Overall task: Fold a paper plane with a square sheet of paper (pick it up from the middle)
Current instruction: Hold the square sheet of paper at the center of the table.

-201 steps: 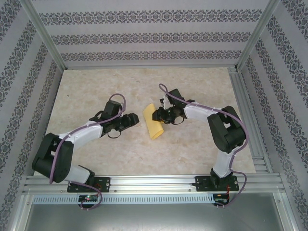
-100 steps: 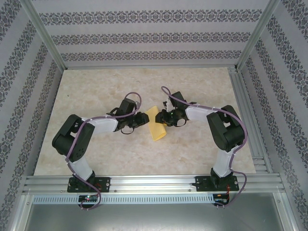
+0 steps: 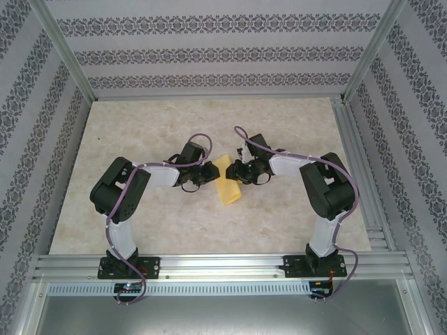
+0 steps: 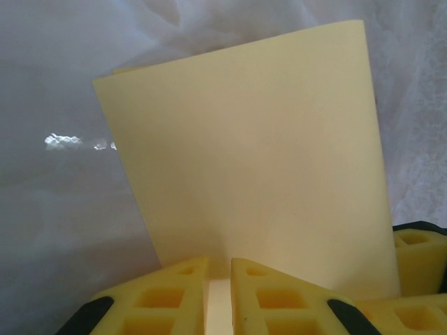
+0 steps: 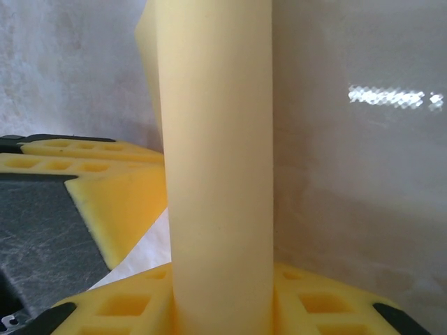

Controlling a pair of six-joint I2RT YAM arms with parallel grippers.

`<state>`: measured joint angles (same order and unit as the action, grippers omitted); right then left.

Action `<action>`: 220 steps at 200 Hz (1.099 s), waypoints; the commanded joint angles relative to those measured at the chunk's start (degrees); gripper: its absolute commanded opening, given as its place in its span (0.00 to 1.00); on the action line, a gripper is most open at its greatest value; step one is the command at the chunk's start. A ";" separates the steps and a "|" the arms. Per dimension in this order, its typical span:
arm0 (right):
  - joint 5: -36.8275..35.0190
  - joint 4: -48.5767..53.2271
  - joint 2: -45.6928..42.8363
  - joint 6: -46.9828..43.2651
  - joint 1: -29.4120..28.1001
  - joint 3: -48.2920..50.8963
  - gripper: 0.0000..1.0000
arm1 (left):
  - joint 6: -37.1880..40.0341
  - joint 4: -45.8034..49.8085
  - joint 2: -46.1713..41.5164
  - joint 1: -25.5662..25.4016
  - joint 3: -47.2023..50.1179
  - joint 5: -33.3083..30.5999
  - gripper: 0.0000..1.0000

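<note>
Near the middle of the surface (image 3: 174, 223), the square sheet of paper (image 3: 227, 188) sits as a folded yellow strip between both arms. At its 9 o'clock edge the left claw (image 3: 208, 174) is still closing at it, and the right claw (image 3: 236, 172) is clenched on the 3 o'clock side, with the paper standing between its pads (image 5: 328, 300).

Both arms fold inward from their bases: the left arm (image 3: 129, 188) has its elbow raised and its forearm stretched rightward, the right arm (image 3: 325, 185) is bent likewise and stretched leftward. The left gripper (image 3: 208, 172) and right gripper (image 3: 234, 171) face each other nearly tip to tip, the left's yellow-padded fingers (image 4: 174, 283) still closing, the right's pinched onto the square sheet of paper (image 3: 228, 187)
</note>
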<state>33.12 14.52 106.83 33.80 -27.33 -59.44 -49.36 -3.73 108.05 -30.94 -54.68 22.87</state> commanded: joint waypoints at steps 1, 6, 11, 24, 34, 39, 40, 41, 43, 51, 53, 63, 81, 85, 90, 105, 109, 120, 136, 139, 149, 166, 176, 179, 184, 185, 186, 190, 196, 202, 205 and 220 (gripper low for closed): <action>-0.07 0.12 -0.81 0.68 0.26 0.20 0.36 | 2.13 3.23 1.67 -0.61 -2.35 0.32 0.16; -0.16 0.40 -0.98 0.72 0.26 0.12 0.37 | 2.34 3.90 1.92 -0.62 -2.57 0.25 0.16; -0.09 0.57 -1.29 0.69 0.26 -0.06 0.37 | 2.62 4.58 2.22 -0.64 -2.87 0.23 0.16; 0.45 1.31 -2.17 0.61 0.26 -0.26 0.39 | 3.18 5.96 2.66 -0.75 -3.22 0.00 0.16; 0.86 1.35 -3.11 0.73 0.26 -0.20 0.42 | 3.63 6.71 2.86 -0.70 -3.46 -0.11 0.15; 0.89 1.62 -3.56 0.66 0.28 -0.15 0.44 | 3.84 7.18 3.02 -0.70 -3.63 -0.16 0.15; 0.89 1.68 -3.60 0.66 0.27 -0.15 0.44 | 3.88 7.26 3.03 -0.70 -3.66 -0.14 0.15; 0.89 1.71 -3.75 0.61 0.22 -0.15 0.44 | 3.95 7.29 3.04 -0.70 -3.67 -0.12 0.15; 0.82 1.86 -3.91 0.58 0.25 -0.15 0.45 | 4.04 7.54 3.11 -0.70 -3.75 -0.18 0.15; 0.59 2.88 -4.46 0.16 0.26 -0.28 0.47 | 4.43 8.06 3.38 -0.71 -4.08 -0.08 0.15; 0.49 3.14 -4.59 -0.04 0.26 -0.31 0.48 | 4.56 8.17 3.46 -0.75 -4.16 -0.10 0.15; -0.55 4.90 -5.17 -1.06 0.26 -0.70 0.50 | 4.93 8.60 3.82 -0.79 -4.45 0.27 0.15; -4.06 9.10 -5.79 -3.91 0.26 -1.90 0.55 | 5.37 8.78 4.08 -0.79 -4.73 0.70 0.14; -4.97 10.11 -5.75 -4.68 0.26 -2.26 0.55 | 5.48 8.84 4.02 -0.80 -4.82 0.77 0.14; -5.75 11.22 -5.60 -5.66 0.26 -2.78 0.56 | 5.65 8.98 4.08 -0.79 -4.90 0.84 0.14; -7.10 13.93 -4.64 -8.50 0.27 -4.44 0.59 | 6.22 9.55 4.01 -0.80 -5.31 1.00 0.14; -7.11 14.49 -4.37 -9.26 0.26 -4.92 0.59 | 6.40 9.73 4.11 -0.80 -5.47 1.06 0.14; -6.99 15.66 -3.30 -11.30 0.21 -6.33 0.60 | 6.72 10.01 4.22 -0.82 -5.69 1.19 0.14; -5.10 16.28 -1.80 -14.33 0.26 -7.62 0.61 | 7.08 10.19 4.27 -0.82 -5.87 1.54 0.14; -4.89 16.44 -1.46 -14.89 0.26 -7.86 0.61 | 7.14 10.19 4.30 -0.87 -5.92 1.53 0.14; -4.32 17.09 -0.41 -16.53 0.37 -8.75 0.61 | 7.43 10.38 4.48 -0.82 -6.14 1.65 0.14; -4.50 18.22 1.11 -18.35 0.61 -10.22 0.61 | 7.96 10.89 4.62 -0.88 -6.57 1.89 0.14; -3.84 18.34 1.91 -19.14 0.78 -10.68 0.62 | 8.29 11.30 4.79 -0.87 -6.84 1.90 0.13; -3.69 18.35 2.12 -19.31 0.85 -10.84 0.62 | 8.34 11.38 4.81 -0.92 -6.91 1.89 0.13; -3.60 18.41 2.51 -19.51 0.88 -11.12 0.61 | 8.51 11.54 4.80 -0.89 -7.00 1.86 0.13; -3.59 18.42 2.60 -19.49 0.92 -11.22 0.61 | 8.50 11.50 4.80 -0.88 -7.01 1.89 0.13; -3.55 18.43 2.64 -19.53 0.94 -11.26 0.62 | 8.50 11.52 4.80 -0.84 -7.02 1.90 0.13; -3.31 18.43 2.99 -19.61 0.96 -11.45 0.62 | 8.64 11.55 4.87 -0.88 -7.10 1.98 0.13; -2.80 18.44 3.46 -19.73 1.09 -11.80 0.62 | 8.73 11.57 4.87 -0.88 -7.16 2.04 0.13; -2.34 18.44 3.99 -19.80 1.05 -12.15 0.62 | 8.75 11.62 4.88 -0.88 -7.29 2.01 0.13; -2.14 18.44 4.23 -19.82 1.09 -12.29 0.61 | 8.76 11.65 4.89 -0.88 -7.29 2.07 0.13; -1.41 18.02 5.01 -19.75 1.05 -12.79 0.60 | 8.85 11.73 4.89 -0.90 -7.45 2.18 0.13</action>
<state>29.30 32.23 110.21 16.29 -26.83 -69.95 -42.26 5.06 111.15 -30.94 -61.19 24.18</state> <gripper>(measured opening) 0.610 0.131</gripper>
